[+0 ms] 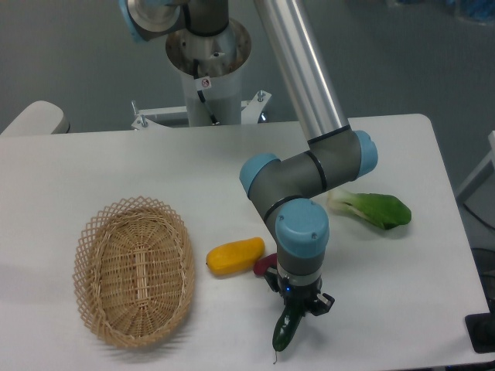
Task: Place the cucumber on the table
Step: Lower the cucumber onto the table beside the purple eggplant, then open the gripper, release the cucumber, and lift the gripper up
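Observation:
The dark green cucumber (284,331) hangs tilted, stem tip down, near the front edge of the white table (93,170). My gripper (298,305) points straight down and is shut on the cucumber's upper end. The cucumber's lower tip is at or just above the tabletop; I cannot tell whether it touches. The fingers are visible below the wrist.
A woven wicker basket (135,270) sits at the front left. A yellow vegetable (235,256) and a small purple-red vegetable (264,264) lie just left of the gripper. A leafy green with a white stalk (371,208) lies to the right. The arm's elbow (309,170) looms over the table's middle.

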### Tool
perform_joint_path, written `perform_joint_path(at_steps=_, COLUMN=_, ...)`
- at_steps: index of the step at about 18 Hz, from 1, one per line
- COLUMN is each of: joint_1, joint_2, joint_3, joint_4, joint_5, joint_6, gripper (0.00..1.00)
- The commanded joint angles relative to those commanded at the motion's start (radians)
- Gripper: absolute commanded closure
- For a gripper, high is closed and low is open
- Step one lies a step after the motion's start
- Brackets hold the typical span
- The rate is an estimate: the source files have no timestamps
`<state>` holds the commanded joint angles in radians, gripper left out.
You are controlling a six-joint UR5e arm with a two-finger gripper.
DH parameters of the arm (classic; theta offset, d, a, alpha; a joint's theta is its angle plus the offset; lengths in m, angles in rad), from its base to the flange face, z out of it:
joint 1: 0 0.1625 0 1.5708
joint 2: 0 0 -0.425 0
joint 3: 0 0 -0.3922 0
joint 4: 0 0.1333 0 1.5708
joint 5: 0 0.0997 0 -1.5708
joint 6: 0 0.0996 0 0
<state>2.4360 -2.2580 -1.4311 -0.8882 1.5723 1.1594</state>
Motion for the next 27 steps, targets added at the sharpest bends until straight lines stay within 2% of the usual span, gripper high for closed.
perform_joint_path(at_steps=7, joint_1=0.0, joint_2=0.002, joint_3=-0.018, joint_4=0.002, joint_5=0.0, joint_6=0.013, gripper=0.69)
perform_joint_path(at_steps=10, joint_1=0.0, joint_2=0.003, joint_3=-0.018, joint_4=0.002, joint_5=0.0, joint_6=0.011, gripper=0.63)
perform_joint_path(at_steps=11, joint_1=0.0, joint_2=0.003, joint_3=-0.015, joint_4=0.002, joint_5=0.0, joint_6=0.011, gripper=0.53)
perform_joint_path(at_steps=13, joint_1=0.0, joint_2=0.003, joint_3=-0.002, joint_4=0.0, joint_5=0.002, joint_6=0.005, gripper=0.03)
perform_joint_path(at_steps=14, joint_1=0.0, joint_2=0.008, joint_3=0.006, joint_4=0.0, joint_5=0.005, joint_6=0.0, gripper=0.0)
perform_joint_path(at_steps=21, joint_1=-0.023, joint_2=0.066, joint_3=0.07, joint_4=-0.009, joint_5=0.008, joint_6=-0.01, gripper=0.0)
perform_joint_path(at_steps=27, joint_1=-0.144, joint_2=0.164, joint_3=0.057, joint_4=-0.017, joint_5=0.023, joint_6=-0.02, gripper=0.0)
